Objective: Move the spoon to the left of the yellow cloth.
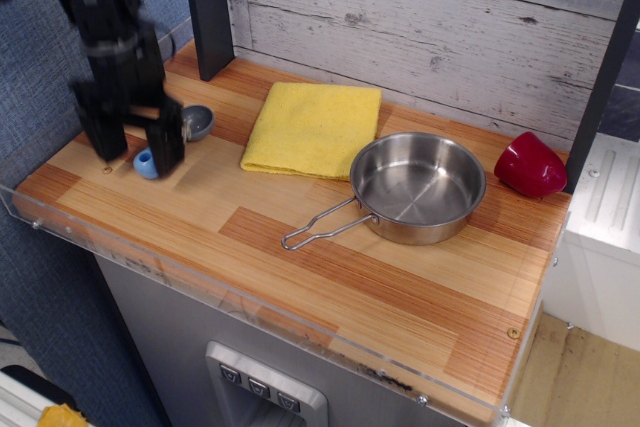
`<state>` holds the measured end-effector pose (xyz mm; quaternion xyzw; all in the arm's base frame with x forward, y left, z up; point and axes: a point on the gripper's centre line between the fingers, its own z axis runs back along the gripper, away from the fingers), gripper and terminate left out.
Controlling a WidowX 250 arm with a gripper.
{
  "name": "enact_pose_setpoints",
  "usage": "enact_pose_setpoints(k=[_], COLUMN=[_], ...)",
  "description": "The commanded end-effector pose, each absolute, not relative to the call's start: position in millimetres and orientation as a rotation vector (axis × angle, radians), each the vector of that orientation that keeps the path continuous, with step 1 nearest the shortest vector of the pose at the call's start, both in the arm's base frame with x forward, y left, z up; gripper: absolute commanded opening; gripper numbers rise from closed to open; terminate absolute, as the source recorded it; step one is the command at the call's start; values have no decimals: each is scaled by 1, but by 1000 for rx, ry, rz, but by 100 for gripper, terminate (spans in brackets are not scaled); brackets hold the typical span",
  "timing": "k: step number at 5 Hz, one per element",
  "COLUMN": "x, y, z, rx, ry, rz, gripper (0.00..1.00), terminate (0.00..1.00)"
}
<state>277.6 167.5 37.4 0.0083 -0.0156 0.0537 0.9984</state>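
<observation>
Across the striped wooden counter [330, 277], the biggest item was the round steel pan with a wire handle [418, 188], sitting toward the right end. Next in size, the folded bright yellow cloth [312, 128] lay against the back edge, near the middle. Toward the left end hung the black gripper [134, 150], motion-blurred, its jaws spread apart and holding nothing. A dark red rounded object [530, 165] sat at the back right corner. Smallest, the short spoon with a light-blue handle and grey bowl [180, 134] lay flat left of the cloth (apparently placed). It looked light, stiff and somewhat slick; the chunky handle seemed the best grip.
</observation>
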Motion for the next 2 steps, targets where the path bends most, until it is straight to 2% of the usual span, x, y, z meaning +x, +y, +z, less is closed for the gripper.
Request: enact_pose_setpoints(k=[1, 2], x=[278, 288], y=[135, 106], z=[155, 162], rx=[56, 3], ry=[-129, -98], rz=[220, 254], gripper=[100, 100], terminate=[0, 0])
